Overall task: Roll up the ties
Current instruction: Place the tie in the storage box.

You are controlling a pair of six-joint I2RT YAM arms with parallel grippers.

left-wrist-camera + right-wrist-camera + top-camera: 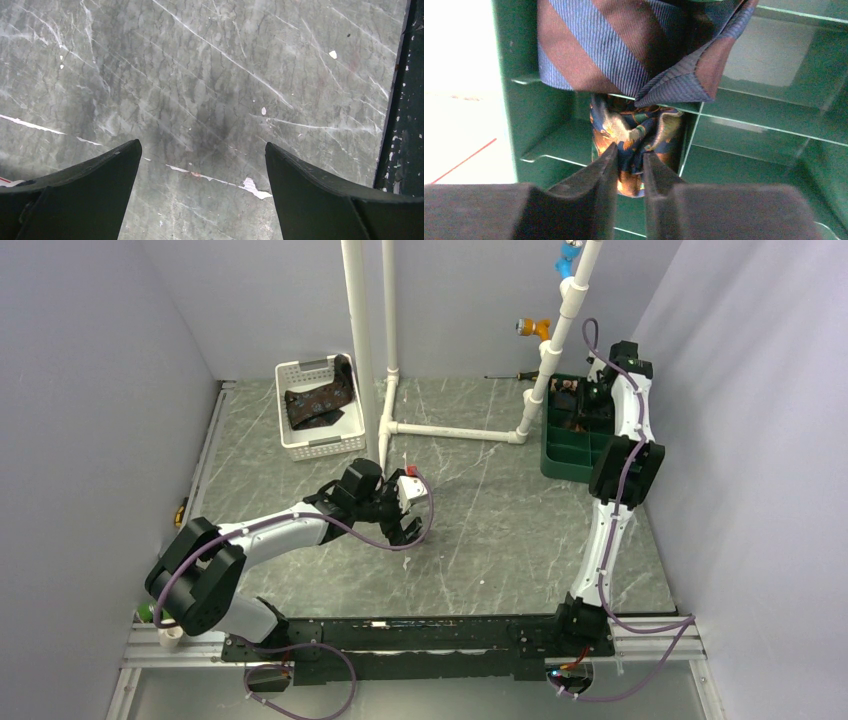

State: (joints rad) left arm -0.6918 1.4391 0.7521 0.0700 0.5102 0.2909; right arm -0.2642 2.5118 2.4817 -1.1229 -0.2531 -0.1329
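Observation:
A rolled tie (pixel 639 130), mottled orange and teal on dark blue, stands in a compartment of the green organiser (pixel 549 115). My right gripper (pixel 630 155) is over it, jaws parted narrowly around a fold of its fabric. A blue and brown striped tie (pixel 614 45) lies bunched in the compartment beyond. Another dark patterned tie (pixel 320 400) lies in the white basket (pixel 300 445) at the back left. My left gripper (pixel 202 150) hangs wide open over bare marbled tabletop, nothing between its fingers; in the top view the left gripper (pixel 403 525) is at mid-table.
The green organiser (pixel 575 445) sits at the back right under the right arm. A white PVC pipe frame (pixel 450 430) stands between basket and organiser. A screwdriver (pixel 505 376) lies by the back wall. A dark rail (pixel 407 100) runs along the left wrist view's right edge.

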